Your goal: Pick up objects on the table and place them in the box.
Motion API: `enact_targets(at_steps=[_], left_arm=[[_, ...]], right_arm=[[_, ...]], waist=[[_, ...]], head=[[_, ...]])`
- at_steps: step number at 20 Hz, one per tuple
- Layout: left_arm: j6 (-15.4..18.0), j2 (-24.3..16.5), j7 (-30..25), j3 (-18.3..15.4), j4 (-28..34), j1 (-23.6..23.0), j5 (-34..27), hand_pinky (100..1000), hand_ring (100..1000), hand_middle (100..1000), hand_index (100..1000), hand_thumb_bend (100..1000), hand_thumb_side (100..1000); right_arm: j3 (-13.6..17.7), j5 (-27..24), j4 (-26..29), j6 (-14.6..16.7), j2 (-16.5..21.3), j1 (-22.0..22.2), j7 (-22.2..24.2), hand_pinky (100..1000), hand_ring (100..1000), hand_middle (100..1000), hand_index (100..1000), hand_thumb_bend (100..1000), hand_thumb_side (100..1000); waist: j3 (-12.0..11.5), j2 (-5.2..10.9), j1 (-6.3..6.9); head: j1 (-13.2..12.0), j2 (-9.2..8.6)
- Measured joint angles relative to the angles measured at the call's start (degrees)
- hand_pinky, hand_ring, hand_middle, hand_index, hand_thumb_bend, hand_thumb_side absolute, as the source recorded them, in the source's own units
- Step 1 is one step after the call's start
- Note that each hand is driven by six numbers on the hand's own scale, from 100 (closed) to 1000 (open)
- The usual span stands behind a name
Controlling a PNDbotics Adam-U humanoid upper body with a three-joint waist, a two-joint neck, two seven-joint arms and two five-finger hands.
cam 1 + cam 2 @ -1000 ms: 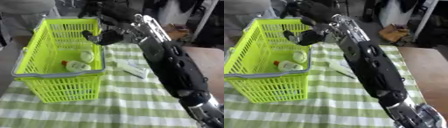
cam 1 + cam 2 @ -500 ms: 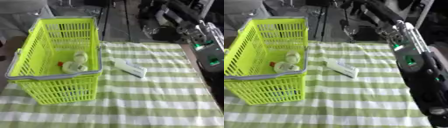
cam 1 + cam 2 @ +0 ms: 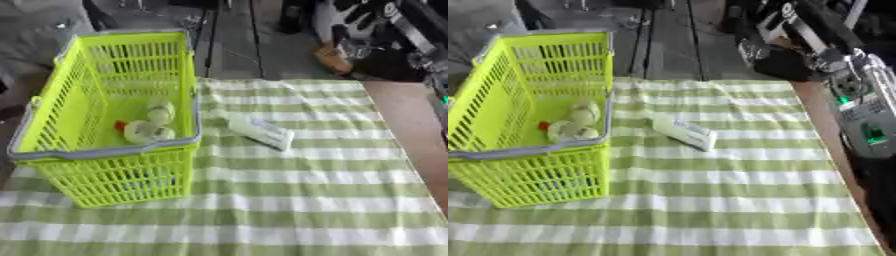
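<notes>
A lime-green basket (image 3: pixel 54 117) stands on the left of the checked tablecloth. On its floor lie pale rounded items (image 3: pixel 150 126), one with a red cap. A white tube-like pack (image 3: pixel 259 131) lies flat on the cloth just right of the basket. My right hand (image 3: pixel 780 57) hangs blurred in the air beyond the table's far right corner, well away from the pack and the basket. Its silver and black forearm (image 3: pixel 859 102) runs down the right edge. The left hand does not show.
The green-and-white cloth (image 3: pixel 289 200) covers the table, with bare brown tabletop (image 3: pixel 407 130) along its right side. Dark furniture and clutter (image 3: pixel 236 30) stand behind the far edge.
My right arm has swung from above the basket to the far right and pulled back past the table's edge. The items in the basket and the white pack have stayed put.
</notes>
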State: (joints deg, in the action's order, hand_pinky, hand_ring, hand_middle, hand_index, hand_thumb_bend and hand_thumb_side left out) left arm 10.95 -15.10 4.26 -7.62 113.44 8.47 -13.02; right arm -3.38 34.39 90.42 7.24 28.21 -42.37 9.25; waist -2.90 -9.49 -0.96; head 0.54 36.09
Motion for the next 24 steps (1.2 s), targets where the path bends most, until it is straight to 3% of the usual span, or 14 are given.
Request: enact_targets(at_steps=[1,12,24], left_arm=[[0.0,0.0,0.0,0.0,0.0,0.0,0.0,724,969,866,797,262,878],[0.1,0.0,0.0,0.0,0.0,0.0,0.0,724,976,866,796,262,876],[0.3,0.0,0.0,0.0,0.0,-0.2,0.0,724,977,867,797,262,873]], right_arm=[[0.2,-0.2,0.0,-0.2,0.0,0.2,-0.2,600,688,734,850,157,548],[1.2,-1.2,0.3,-1.0,0.0,1.6,-2.0,589,679,722,850,176,561],[1.2,-1.4,0.3,-1.2,0.0,2.1,-2.3,586,676,721,851,176,555]], waist=[[0.1,-0.09,0.16],[0.3,-0.30,0.84],[0.2,-0.06,0.84]], head=[[0.0,0.00],[0.0,0.04],[0.2,0.60]])
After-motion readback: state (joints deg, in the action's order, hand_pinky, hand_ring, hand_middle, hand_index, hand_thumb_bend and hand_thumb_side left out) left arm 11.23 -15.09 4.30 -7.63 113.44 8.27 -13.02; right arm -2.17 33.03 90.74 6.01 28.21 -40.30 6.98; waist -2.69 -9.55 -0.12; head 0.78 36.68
